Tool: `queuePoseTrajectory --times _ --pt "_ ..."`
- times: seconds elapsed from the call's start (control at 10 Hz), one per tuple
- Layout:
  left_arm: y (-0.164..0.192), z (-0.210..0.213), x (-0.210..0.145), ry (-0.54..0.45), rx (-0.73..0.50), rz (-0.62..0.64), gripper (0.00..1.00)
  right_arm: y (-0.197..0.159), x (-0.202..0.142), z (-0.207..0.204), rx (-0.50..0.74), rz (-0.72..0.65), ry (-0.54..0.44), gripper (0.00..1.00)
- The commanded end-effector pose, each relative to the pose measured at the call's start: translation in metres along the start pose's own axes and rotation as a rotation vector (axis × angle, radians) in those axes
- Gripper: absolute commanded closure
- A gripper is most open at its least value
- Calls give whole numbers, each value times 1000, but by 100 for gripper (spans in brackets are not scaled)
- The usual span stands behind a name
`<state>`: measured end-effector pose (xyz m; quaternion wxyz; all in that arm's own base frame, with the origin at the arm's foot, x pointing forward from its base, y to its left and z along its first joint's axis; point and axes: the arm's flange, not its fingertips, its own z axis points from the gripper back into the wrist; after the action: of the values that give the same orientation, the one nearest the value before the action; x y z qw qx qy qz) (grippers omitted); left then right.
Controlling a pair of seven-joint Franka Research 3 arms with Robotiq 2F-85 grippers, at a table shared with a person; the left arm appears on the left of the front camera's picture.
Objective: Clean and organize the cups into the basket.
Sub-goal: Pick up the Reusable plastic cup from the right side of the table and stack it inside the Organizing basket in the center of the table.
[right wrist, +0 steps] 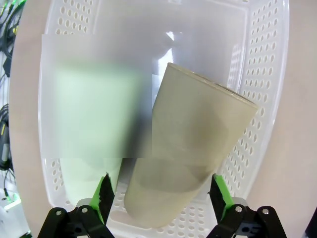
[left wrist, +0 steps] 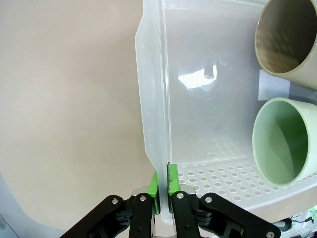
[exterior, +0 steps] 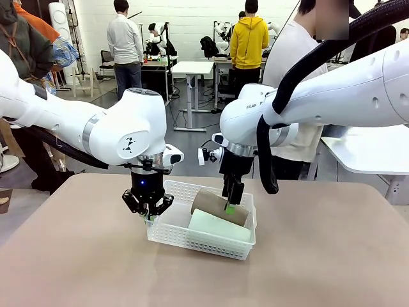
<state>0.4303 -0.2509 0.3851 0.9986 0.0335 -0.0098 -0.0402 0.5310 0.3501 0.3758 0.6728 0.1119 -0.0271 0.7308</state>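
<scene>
The basket [exterior: 167, 235] sits on the table [exterior: 77, 256] toward its far edge, about midway between the left and right edges. The left gripper [exterior: 148, 214] has its jaws closed tight on the basket's left end wall. One pad [left wrist: 171, 179] is inside and the other outside, with the thin rim pinched between them. This grip looks like an anchor. The basket is light and would likely slide or tip under a push, so one arm pins it down while the other works inside.

Both cups lie on their sides in the basket, side by side, with their mouths toward the left gripper. The mint cup [exterior: 217, 225] lies along the near wall. The tan cup [exterior: 211, 204] lies behind it toward the far wall, a little askew to the walls. Lying flat suits so shallow a basket, since tall cups set upright would probably topple over the rim.

The right gripper [right wrist: 161, 198] hangs over the base end of the tan cup with its jaws spread wide. There is a finger on each side of the cup and a narrow gap showing on both sides, so it appears to hold nothing. That straddle would suit either closing on the cup to square it up or lifting straight clear. With both cups inside the basket, the placing looks close to done, and squaring up the tan cup is the one tidy-up I would expect.
</scene>
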Motion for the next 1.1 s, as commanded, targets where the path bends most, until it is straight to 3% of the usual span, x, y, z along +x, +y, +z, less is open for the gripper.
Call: queuePoseTrajectory --times 0.0,0.2,0.5,0.6,0.8,0.9,1.0 --pt "1 3 1 -12 10 -2 100 18 -10 28 -72 -10 -128 0" --pt "1 3 1 -12 10 -2 100 44 -58 90 -170 -120 -318 0" --pt "1 3 1 -12 10 -2 100 75 -190 158 -273 -261 -653 0" --pt "1 3 1 -12 10 -2 100 83 -243 157 -292 -308 -761 0" --pt "1 3 1 -12 10 -2 100 110 -356 144 -278 -257 -1032 0" --pt "1 3 1 -12 10 -2 100 122 -402 132 -252 -231 -1116 0" --pt "1 3 1 -12 10 -2 100 135 -438 118 -167 -157 -1132 0"
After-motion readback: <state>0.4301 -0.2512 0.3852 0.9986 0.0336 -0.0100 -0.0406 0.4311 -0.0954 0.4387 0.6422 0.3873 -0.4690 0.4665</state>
